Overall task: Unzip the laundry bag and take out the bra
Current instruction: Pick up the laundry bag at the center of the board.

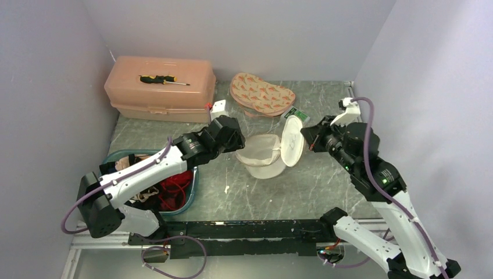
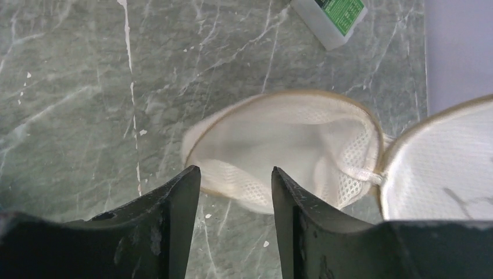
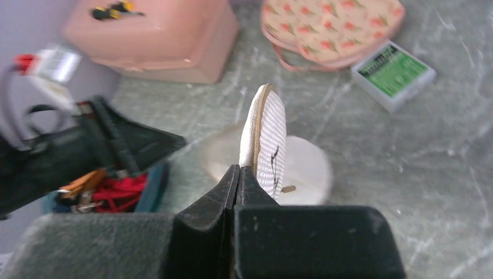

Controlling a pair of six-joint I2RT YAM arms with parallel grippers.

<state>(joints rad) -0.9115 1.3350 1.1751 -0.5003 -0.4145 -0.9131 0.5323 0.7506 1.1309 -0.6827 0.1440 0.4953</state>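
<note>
We spot the bra (image 1: 173, 187) lying in the teal basket (image 1: 195, 183), under the left arm and well apart from both sets of fingers. The left gripper (image 2: 235, 174) hovers well above the table beside the laundry bag (image 1: 261, 154), fingers half spread, nothing between them. The right gripper (image 3: 237, 171) pinches the bag's flap (image 3: 264, 139) tight, standing it upright. The arm hides much of the basket.

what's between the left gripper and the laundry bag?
Nothing. Left wrist view: the laundry bag rim shows right at the left gripper open jaws, bare table around.
</note>
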